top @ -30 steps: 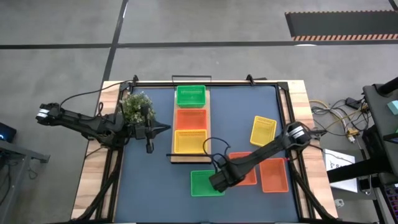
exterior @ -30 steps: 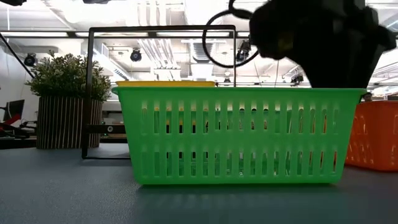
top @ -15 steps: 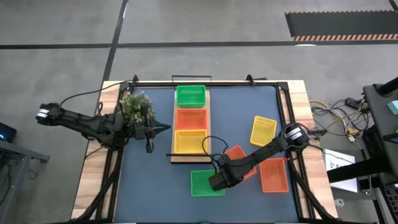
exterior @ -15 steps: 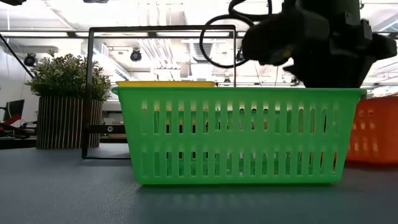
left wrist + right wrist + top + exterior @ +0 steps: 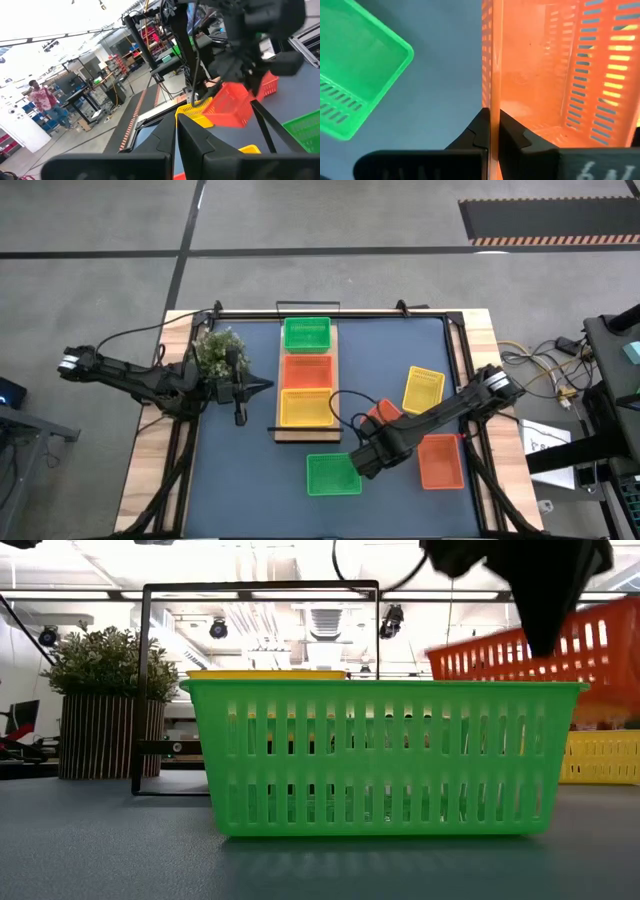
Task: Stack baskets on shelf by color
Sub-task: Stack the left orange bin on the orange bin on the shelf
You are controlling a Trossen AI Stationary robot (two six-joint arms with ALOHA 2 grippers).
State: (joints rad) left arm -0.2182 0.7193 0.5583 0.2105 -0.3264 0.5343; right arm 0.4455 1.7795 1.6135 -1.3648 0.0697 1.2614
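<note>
The wooden shelf [image 5: 306,434] carries a green basket [image 5: 306,333] at its far end, an orange one [image 5: 308,369] in the middle and a yellow one [image 5: 306,407] at its near end. A green basket [image 5: 333,473] stands on the table near the front edge. My right gripper [image 5: 370,448] is shut on an orange basket [image 5: 530,650], which is raised and tilted to the right of that green basket. Another orange basket [image 5: 440,461] and a yellow basket [image 5: 423,389] rest on the table at the right. My left gripper [image 5: 266,387] waits shut beside the shelf's left side. My right gripper pinches one side wall of the orange basket at its rim [image 5: 491,100], with one finger inside the basket and one outside. The fingers [image 5: 512,134] come from above, pointing down. The basket hangs tilted below them, clear of the table.
A potted plant [image 5: 218,350] stands at the table's far left, next to my left arm. A thin black rail [image 5: 260,586] rises at the shelf's near end. Bare blue tabletop [image 5: 240,480] lies at the front left.
My right gripper has risen with the orange basket. The basket stood on the table to the right of the green basket; now it is lifted clear and tipped, and the yellow basket shows behind where it stood.
</note>
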